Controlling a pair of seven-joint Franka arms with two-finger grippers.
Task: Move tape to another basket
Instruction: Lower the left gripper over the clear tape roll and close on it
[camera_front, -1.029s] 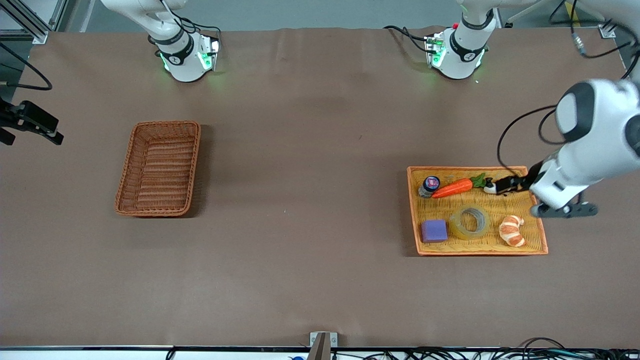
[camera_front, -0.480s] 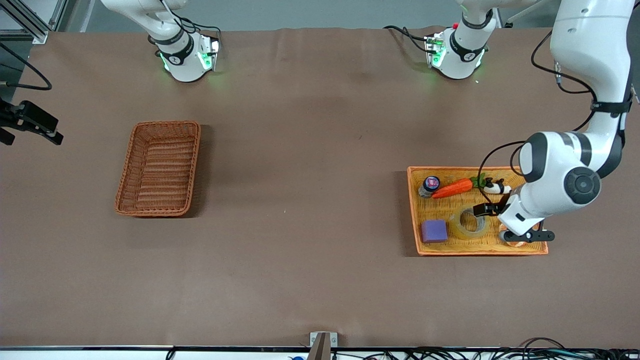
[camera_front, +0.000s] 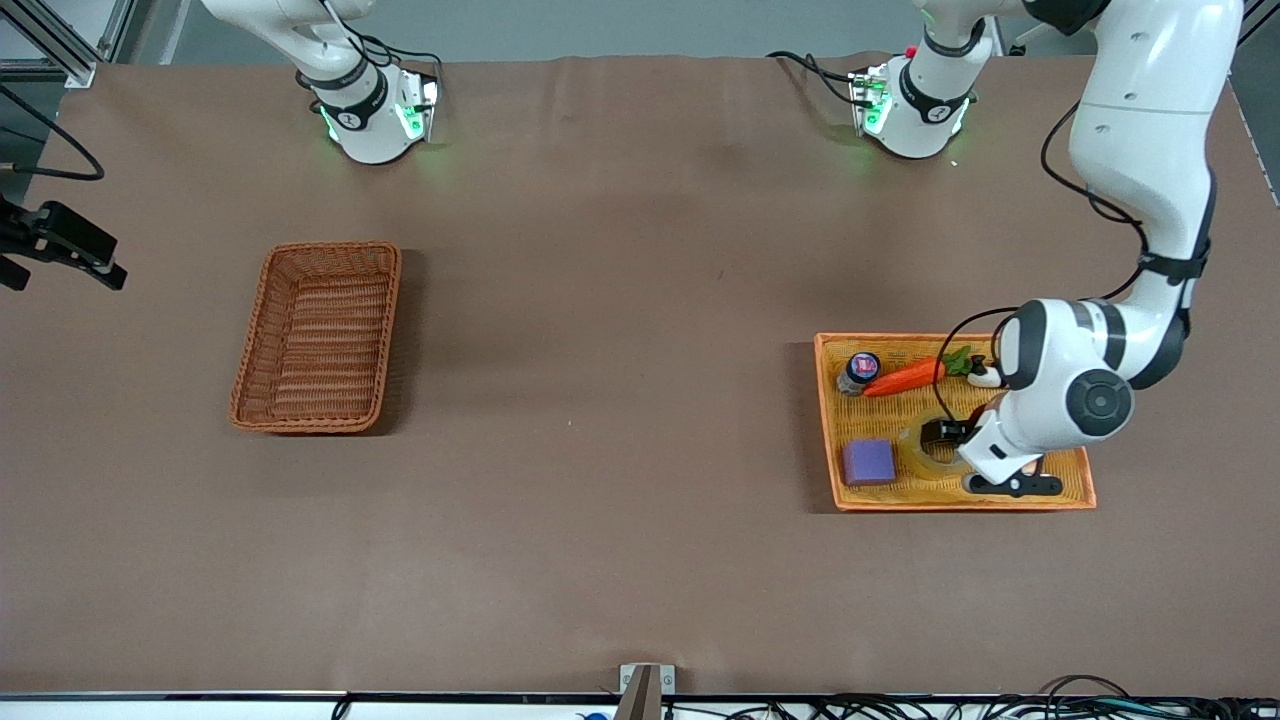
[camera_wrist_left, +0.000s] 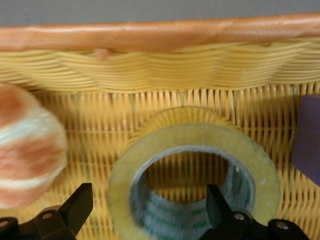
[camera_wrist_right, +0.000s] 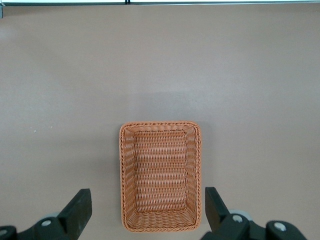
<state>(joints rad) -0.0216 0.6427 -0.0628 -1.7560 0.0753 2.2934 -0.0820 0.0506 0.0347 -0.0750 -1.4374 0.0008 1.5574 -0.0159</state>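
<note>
My left claw (camera_wrist_left: 145, 210) is spread open over the tape (camera_wrist_left: 192, 165), one finger inside its hole. My right claw (camera_wrist_right: 145, 215) waits, open, high above the basket (camera_wrist_right: 160, 175).

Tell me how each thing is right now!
tape: lying flat in the tray, not gripped.
left gripper: open, one finger outside the roll, one in its hole.
right gripper: open, waiting high over the basket.
basket: upright, nothing in it.
tray: holds tape, toy carrot, purple block.

Brown cloth-covered table (camera_front: 620, 400)
</note>
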